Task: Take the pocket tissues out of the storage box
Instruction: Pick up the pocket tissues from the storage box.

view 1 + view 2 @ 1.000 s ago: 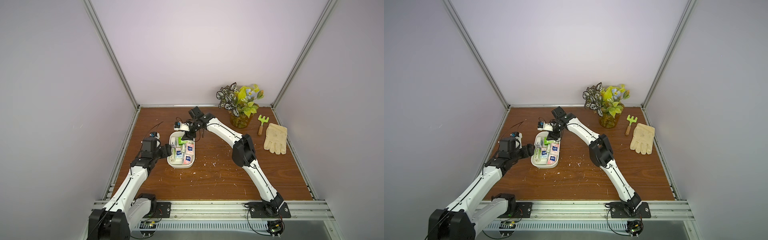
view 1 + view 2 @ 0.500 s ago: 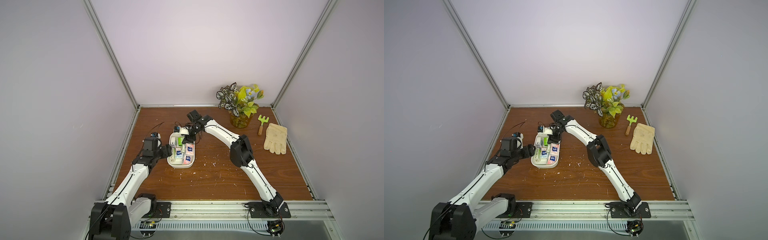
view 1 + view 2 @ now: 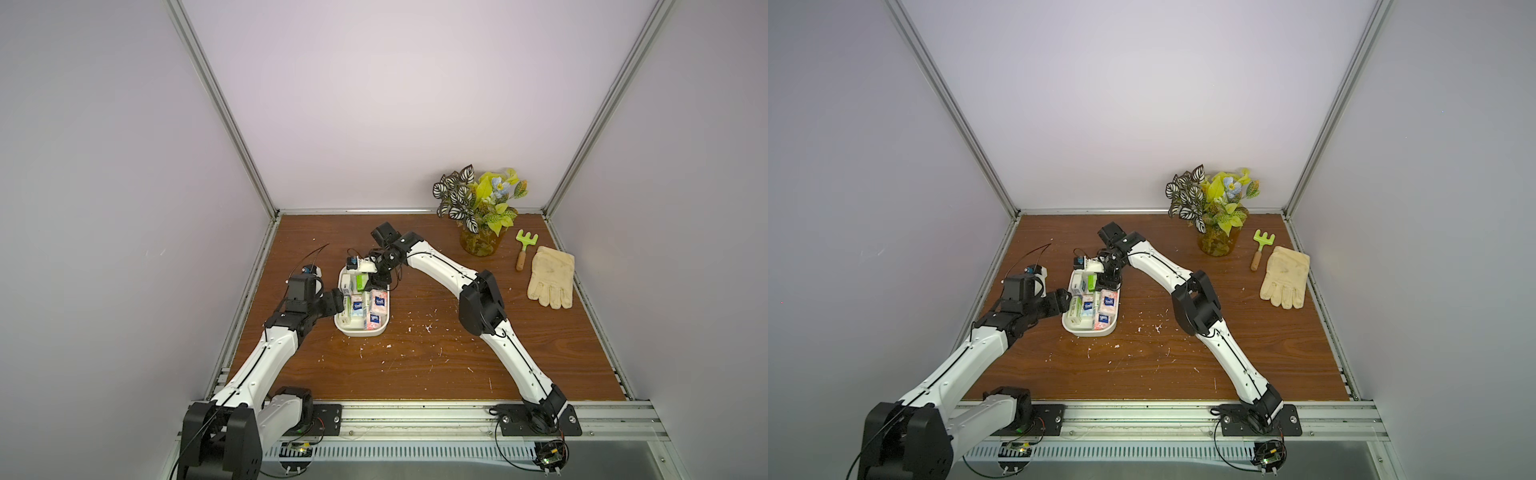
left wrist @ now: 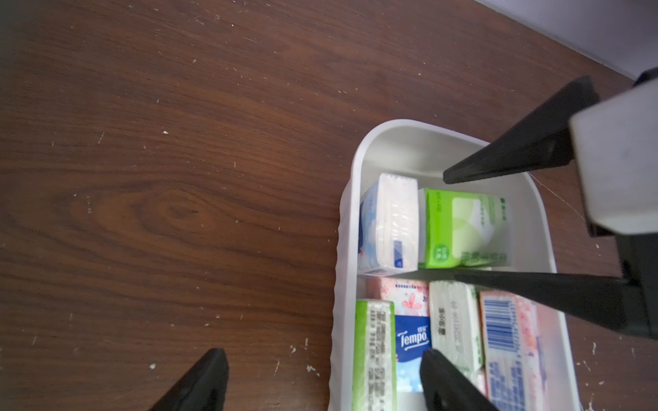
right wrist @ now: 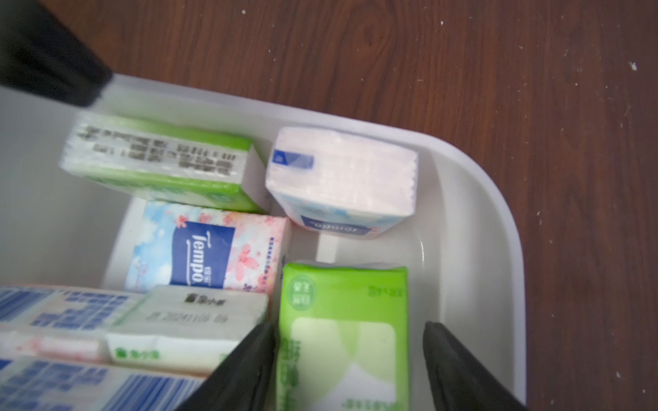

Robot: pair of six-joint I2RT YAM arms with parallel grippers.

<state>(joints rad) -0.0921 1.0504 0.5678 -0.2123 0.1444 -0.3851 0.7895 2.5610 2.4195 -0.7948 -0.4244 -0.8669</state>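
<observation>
Since a second ago the right gripper (image 5: 347,327) has dropped into the upper end of the box (image 3: 360,332), left of centre in both top views. Its jaws are apart, straddling a green packet (image 5: 341,295), not yet clamped. All tissues (image 3: 362,306) seen remain inside; extraction is only starting. The right arm reaches over, wrist pitched down. The left gripper (image 4: 322,352), jaws apart, straddles the box's left wall.

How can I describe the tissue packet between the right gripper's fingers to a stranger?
Find the white storage box at the left of the table. At its far end, between the fingers of the right gripper, a green pocket tissue packet lies flat. Only this green one shows its broad face; the other green packets stand on edge.
</observation>
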